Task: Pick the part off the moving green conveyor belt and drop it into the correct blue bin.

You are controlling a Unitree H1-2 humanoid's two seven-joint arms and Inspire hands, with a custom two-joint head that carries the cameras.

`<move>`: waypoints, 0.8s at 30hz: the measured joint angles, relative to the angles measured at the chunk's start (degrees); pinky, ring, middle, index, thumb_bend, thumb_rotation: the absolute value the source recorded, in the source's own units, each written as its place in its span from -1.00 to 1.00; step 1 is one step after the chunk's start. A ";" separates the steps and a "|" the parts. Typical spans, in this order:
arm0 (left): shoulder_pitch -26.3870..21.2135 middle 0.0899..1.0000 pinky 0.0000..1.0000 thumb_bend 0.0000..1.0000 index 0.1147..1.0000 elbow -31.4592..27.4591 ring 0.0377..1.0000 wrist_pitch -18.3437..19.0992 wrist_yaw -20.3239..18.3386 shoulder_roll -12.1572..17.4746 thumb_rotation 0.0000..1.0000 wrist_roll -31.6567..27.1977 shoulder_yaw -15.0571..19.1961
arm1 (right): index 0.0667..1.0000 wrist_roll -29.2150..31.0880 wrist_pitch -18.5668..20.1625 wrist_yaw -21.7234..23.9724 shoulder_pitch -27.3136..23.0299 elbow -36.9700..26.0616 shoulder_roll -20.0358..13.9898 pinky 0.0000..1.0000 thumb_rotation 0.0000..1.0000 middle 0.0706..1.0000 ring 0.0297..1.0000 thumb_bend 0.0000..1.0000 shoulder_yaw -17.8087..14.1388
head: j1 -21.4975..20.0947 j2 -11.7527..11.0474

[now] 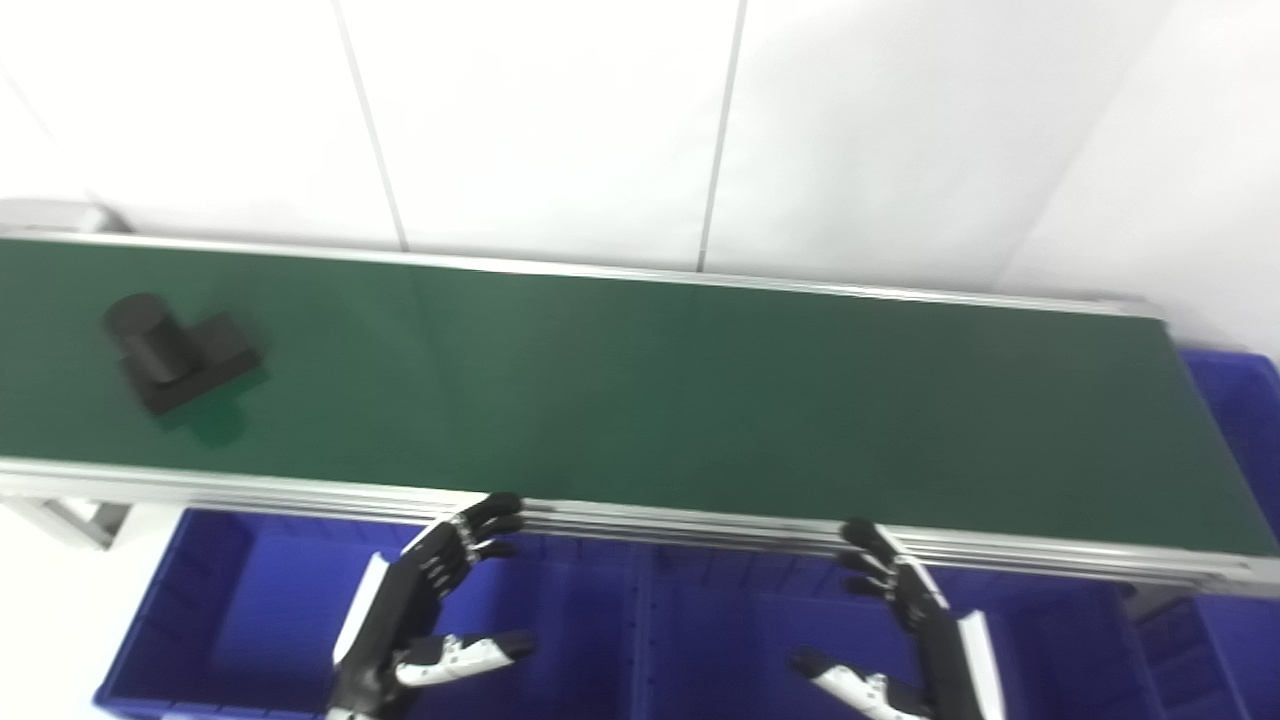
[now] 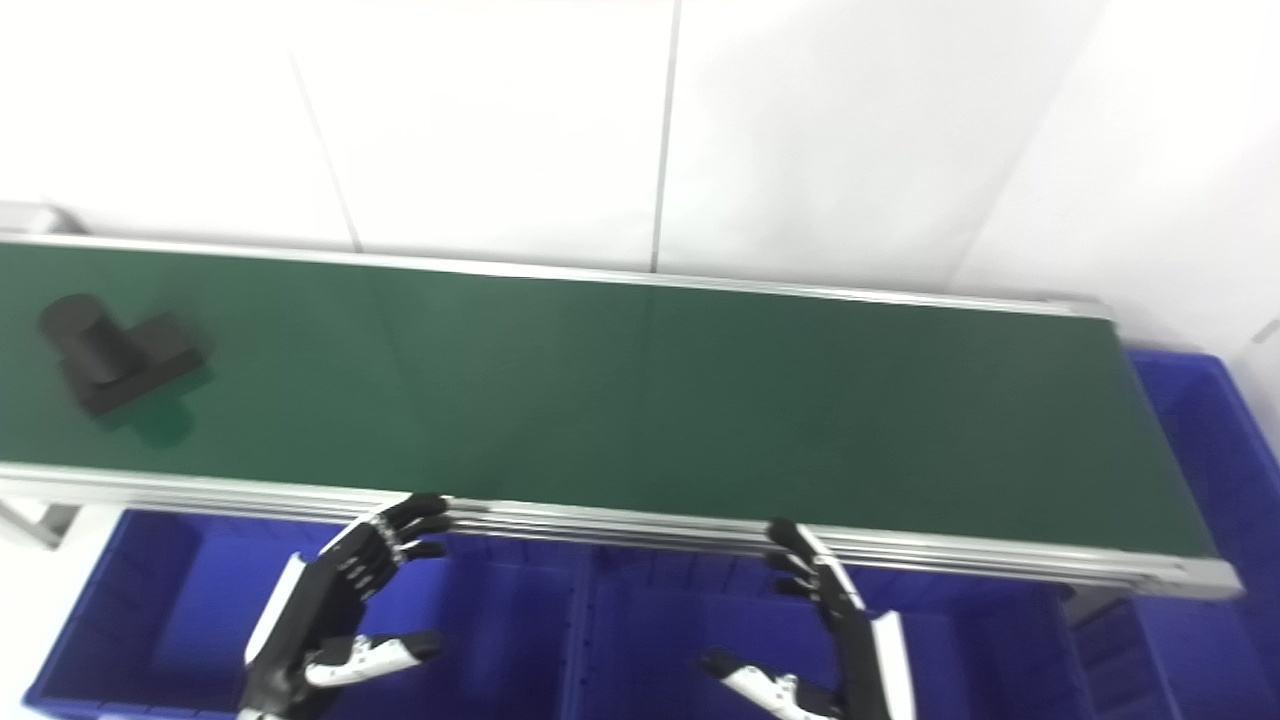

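A black part point(image 1: 175, 357), a short cylinder on a flat square base, lies on the green conveyor belt point(image 1: 640, 390) at its far left. It also shows in the right eye view point(image 2: 115, 357). My left hand point(image 1: 425, 620) is open and empty below the belt's near rail, over a blue bin point(image 1: 230, 610). My right hand point(image 1: 905, 630) is open and empty, also below the near rail, over another blue bin point(image 1: 740, 640). Both hands are far to the right of the part.
Blue bins run in a row under the belt's near edge, with another bin point(image 1: 1240, 420) at the belt's right end. The belt has aluminium rails point(image 1: 700, 530). A white panelled wall point(image 1: 640, 120) stands behind it.
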 measured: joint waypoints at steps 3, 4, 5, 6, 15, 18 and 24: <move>-0.01 0.54 0.37 0.93 0.46 0.00 0.50 -0.11 2.79 -0.30 -0.34 2.36 -2.18 | 0.67 1.39 0.00 -0.86 -0.02 -0.98 -1.94 0.48 -0.15 0.62 0.54 0.47 0.72 | 3.64 -1.15; 0.00 0.54 0.36 0.94 0.46 0.02 0.49 -0.12 3.48 -0.47 -0.33 3.31 -2.96 | 0.68 1.62 0.00 -1.41 -0.02 -1.82 -2.75 0.49 -0.16 0.62 0.54 0.47 0.84 | 5.30 -1.67; 0.02 0.54 0.37 0.95 0.46 0.05 0.50 -0.15 4.85 -0.54 -0.34 4.11 -4.11 | 0.69 2.28 -0.02 -1.92 -0.03 -2.62 -3.60 0.52 -0.15 0.63 0.56 0.47 0.87 | 7.75 -2.72; 0.02 0.54 0.37 0.95 0.46 0.08 0.50 -0.15 6.01 -0.56 -0.34 4.81 -5.00 | 0.70 3.08 -0.02 -2.18 -0.02 -3.21 -4.33 0.54 -0.15 0.64 0.57 0.47 0.77 | 7.77 -2.73; -0.42 0.55 0.39 0.96 0.47 2.40 0.52 -0.21 16.84 1.30 -0.31 8.26 -13.40 | 0.72 4.61 -0.04 -2.52 -1.51 -8.20 -7.29 0.57 -0.27 0.66 0.60 0.42 -0.11 | 13.13 -6.68; -1.28 0.56 0.41 0.97 0.48 3.71 0.53 -0.23 20.13 2.33 -0.28 9.14 -16.00 | 0.69 3.05 -0.04 -2.93 -3.35 -8.20 -8.90 0.51 -0.20 0.63 0.57 0.55 -0.22 | 13.75 -8.17; -2.42 0.55 0.42 0.95 0.48 5.69 0.52 -0.25 27.09 5.32 -0.30 11.15 -21.27 | 0.71 1.26 -0.04 -4.18 -6.86 -8.58 -9.10 0.55 -0.27 0.64 0.60 0.54 -0.21 | 13.05 -10.20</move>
